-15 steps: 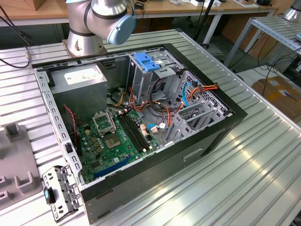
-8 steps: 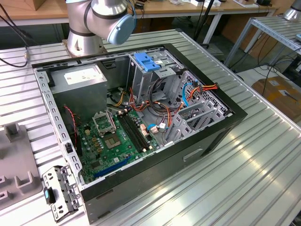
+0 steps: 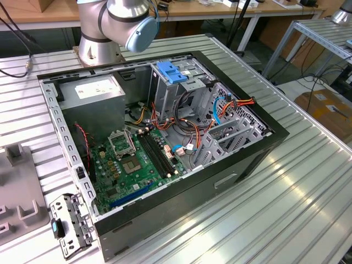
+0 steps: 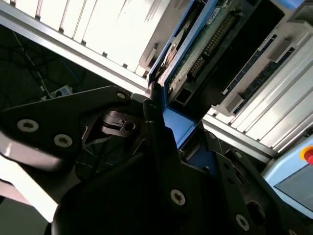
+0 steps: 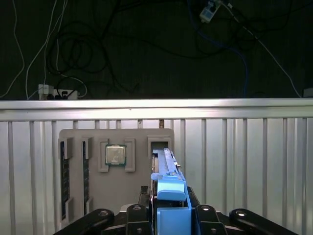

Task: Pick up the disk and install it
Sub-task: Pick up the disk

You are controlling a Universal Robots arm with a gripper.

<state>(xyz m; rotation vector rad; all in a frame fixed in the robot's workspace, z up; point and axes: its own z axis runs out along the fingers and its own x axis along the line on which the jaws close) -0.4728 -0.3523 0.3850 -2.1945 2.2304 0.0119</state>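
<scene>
Ribbed alu worktop point(image 5: 244, 161) w/ grey parts tray point(image 5: 78, 142). Claw point(image 5: 168, 218) looks closed on disk point(image 5: 168, 193), which hangs edge-on in its blue frame above the tray. PC case point(image 3: 165, 137) lies open. Tips: grip square on frame, not PCB side point(image 4: 205, 49), and lift straight so nothing snags the slot.

Silver-grey robot arm point(image 3: 118, 22) runs off the exterior view's upper edge, grey slotted fixture tray point(image 3: 16, 187) off its left edge; flat blue-framed metal disk point(image 5: 170, 196) sits edge-on in first wrist view, broad faces hidden, black gripper point(image 5: 171, 218) cropped.
</scene>
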